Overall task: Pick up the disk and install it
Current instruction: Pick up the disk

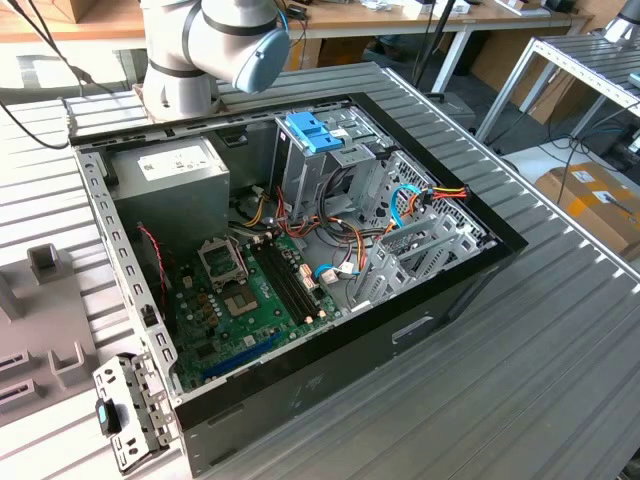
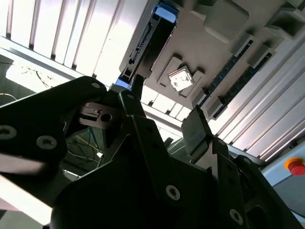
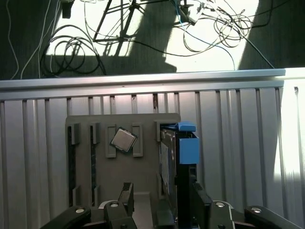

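Hovering the gripper [image 3: 162, 191], fingers apart and holding nothing, just near the disk [image 3: 187, 149] standing on edge in the grey holder plate [image 3: 124, 169] beside a chip [image 3: 123, 140], and judging it probably stiff, fairly heavy, shock-sensitive, best pinched across its flat faces.

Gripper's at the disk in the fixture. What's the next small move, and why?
Probably lower the gripper straight down before closing. In the first wrist view the disk stands on edge in the grey fixture. The jaws are open with a finger on each side of it, and neither seems to touch it yet. It sits nearer one finger, so go slowly.
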`<state>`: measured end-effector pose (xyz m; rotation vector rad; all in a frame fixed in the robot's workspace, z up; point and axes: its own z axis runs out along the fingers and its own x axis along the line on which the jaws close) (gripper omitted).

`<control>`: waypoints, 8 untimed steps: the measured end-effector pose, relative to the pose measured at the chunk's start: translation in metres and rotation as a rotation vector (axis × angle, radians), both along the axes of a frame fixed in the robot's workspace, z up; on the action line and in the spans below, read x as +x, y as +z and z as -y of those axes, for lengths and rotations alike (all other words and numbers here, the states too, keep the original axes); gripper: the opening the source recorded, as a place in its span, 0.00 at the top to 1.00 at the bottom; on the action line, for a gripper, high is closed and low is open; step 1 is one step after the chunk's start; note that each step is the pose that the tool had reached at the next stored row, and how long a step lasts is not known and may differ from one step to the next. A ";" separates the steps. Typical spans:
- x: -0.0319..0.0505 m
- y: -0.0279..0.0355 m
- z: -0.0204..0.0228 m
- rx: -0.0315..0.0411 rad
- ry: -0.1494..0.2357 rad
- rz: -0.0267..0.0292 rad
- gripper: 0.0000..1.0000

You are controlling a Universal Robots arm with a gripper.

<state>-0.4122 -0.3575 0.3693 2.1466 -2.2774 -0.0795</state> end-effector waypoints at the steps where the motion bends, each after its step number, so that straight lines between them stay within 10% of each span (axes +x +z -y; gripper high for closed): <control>1: 0.0000 -0.0002 -0.0006 0.0000 0.000 0.0000 0.40; 8: 0.0000 -0.0022 -0.0048 0.0000 -0.003 0.0000 0.40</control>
